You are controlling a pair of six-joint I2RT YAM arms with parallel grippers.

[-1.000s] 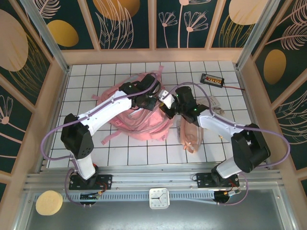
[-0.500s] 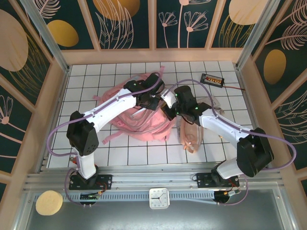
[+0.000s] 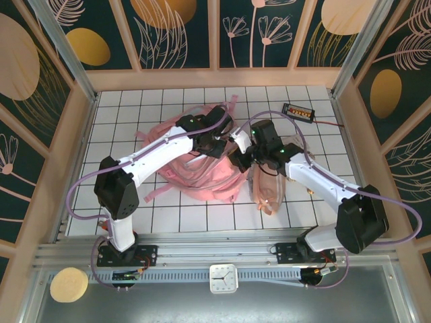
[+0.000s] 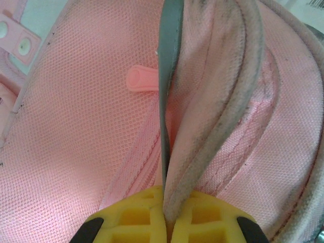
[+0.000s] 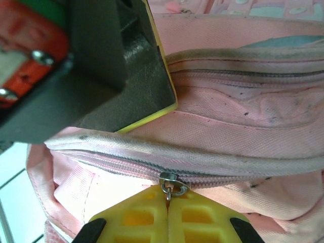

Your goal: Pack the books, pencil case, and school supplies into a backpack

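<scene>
Left gripper [image 4: 167, 223]: your jaws are clamped fully on the backpack [image 3: 195, 171] rim | right gripper [image 5: 168, 212]: jaws pinched fully closed on the zipper pull [image 5: 172, 188] | change: both arms crept slightly toward the front, likely opening the zipper | backpack mid surface [image 3: 121, 114], pencil case [image 3: 268, 190] just beside it, unpacked.

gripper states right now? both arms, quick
left gripper: shut on a piped seam of the backpack.
right gripper: shut on the zipper pull.

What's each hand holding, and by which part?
Left hand pinches the backpack by its piped opening edge; right hand grips its zipper pull.
</scene>
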